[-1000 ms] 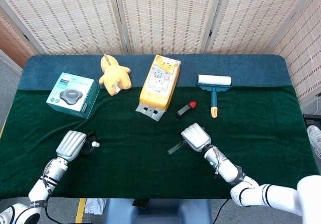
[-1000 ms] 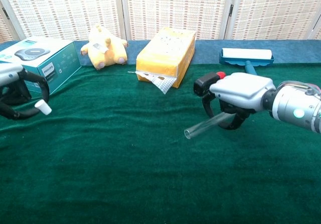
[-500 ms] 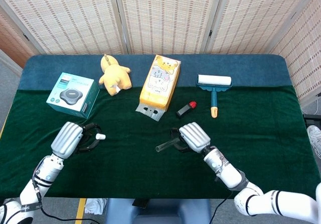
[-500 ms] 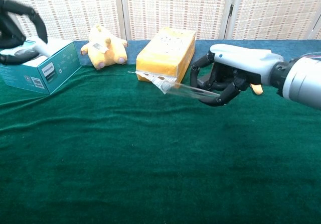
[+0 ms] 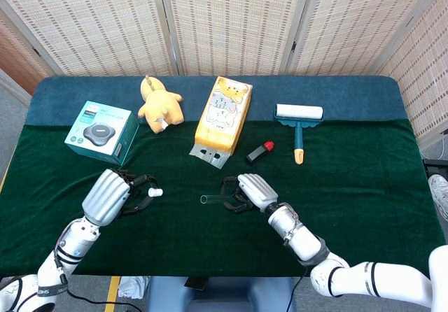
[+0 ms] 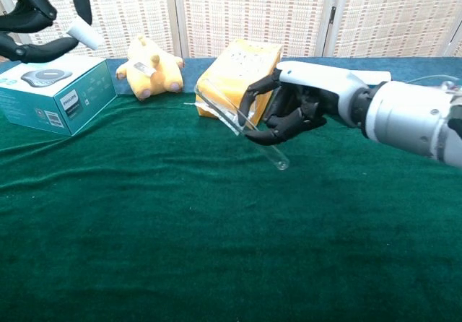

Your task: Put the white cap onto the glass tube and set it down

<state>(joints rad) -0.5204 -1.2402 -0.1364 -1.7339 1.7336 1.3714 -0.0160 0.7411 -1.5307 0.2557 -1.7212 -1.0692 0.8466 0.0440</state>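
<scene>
Both hands are now coming closer together above the green table (image 5: 364, 193). My right hand (image 5: 250, 190) is holding one glass tube (image 6: 238, 123) tilted in its curled fingers. My left hand (image 5: 112, 194) is pinching one white cap (image 5: 155, 193). Behind are sitting one yellow toy (image 5: 161, 105) and one teal box (image 5: 102, 131).

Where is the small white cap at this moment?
The small white cap is pinched in the left hand, lifted off the green cloth left of centre in the head view, apart from the clear glass tube held by the right hand.
</scene>
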